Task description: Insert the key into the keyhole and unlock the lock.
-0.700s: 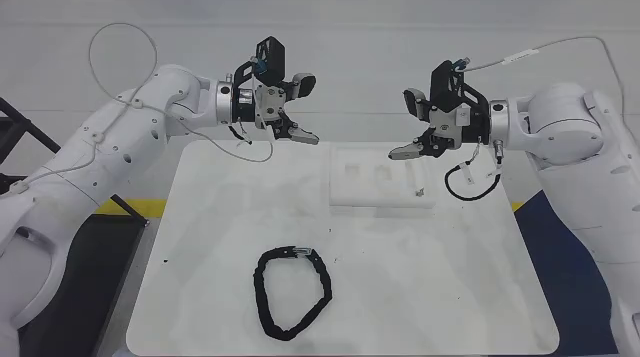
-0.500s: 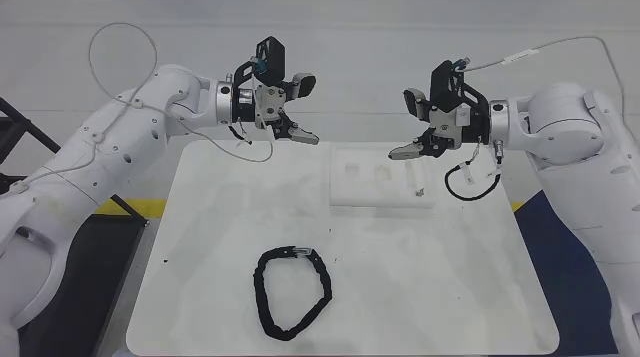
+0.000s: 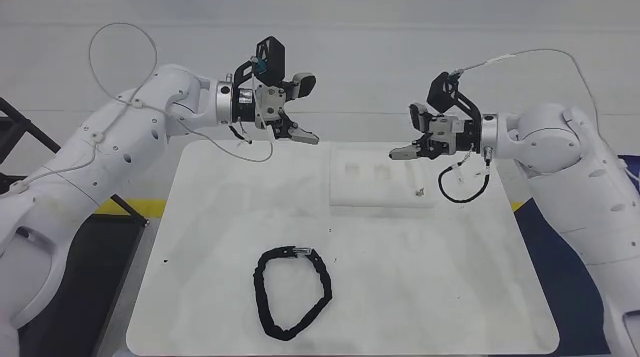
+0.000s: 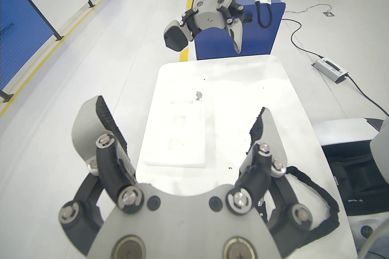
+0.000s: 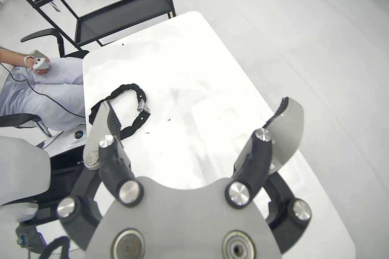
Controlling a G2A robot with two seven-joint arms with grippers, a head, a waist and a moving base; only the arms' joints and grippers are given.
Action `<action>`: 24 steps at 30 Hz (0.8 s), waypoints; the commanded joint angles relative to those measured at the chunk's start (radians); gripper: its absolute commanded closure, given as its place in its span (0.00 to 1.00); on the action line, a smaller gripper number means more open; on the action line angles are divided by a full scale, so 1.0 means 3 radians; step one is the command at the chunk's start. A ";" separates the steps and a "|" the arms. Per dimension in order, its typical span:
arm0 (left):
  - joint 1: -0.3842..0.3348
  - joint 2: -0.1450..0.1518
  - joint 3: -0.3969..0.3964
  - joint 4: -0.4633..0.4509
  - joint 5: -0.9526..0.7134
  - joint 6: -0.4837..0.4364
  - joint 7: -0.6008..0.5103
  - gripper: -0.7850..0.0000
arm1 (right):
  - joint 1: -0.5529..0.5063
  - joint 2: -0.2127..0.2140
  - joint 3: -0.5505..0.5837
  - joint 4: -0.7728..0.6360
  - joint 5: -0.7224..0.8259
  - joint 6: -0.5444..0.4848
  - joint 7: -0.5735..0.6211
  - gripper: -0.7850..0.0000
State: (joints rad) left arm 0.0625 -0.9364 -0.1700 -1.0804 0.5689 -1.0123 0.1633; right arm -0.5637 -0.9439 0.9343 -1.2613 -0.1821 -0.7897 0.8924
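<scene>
Right tool (image 3: pixel 407 134) shifted, fingers (image 5: pixel 288 117) spread, empty

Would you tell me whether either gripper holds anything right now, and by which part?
Nothing is held: the left gripper and the right gripper are both open and empty.

the key (image 3: pixel 419 194) on the foam tray (image 3: pixel 375 195) is too small to tell its shape or which way it points. in the left wrist view the chain lock (image 4: pixel 317 190) is mostly hidden behind the left gripper (image 4: pixel 180 108), and in the top view its metal end (image 3: pixel 297 252) is too small to read.
</scene>
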 commanded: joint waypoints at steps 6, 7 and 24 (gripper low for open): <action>0.0000 0.0000 0.0000 0.0000 0.0000 0.0000 0.0000 0.00 | 0.0063 -0.0060 -0.0166 0.0440 0.0078 0.0360 0.0114 0.00; 0.0000 0.0000 0.0000 0.0000 0.0000 0.0000 0.0000 0.00 | 0.0073 -0.0070 -0.0195 0.0491 0.0043 0.0464 0.0137 0.00; 0.0000 0.0000 0.0000 0.0000 0.0000 0.0000 0.0000 0.00 | 0.0278 -0.0375 -0.0774 0.1064 -0.0422 0.1966 0.0324 0.00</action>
State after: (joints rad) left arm 0.0625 -0.9364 -0.1700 -1.0804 0.5689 -1.0123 0.1633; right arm -0.4847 -1.0491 0.7106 -0.9552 -0.3130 -0.2148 0.9852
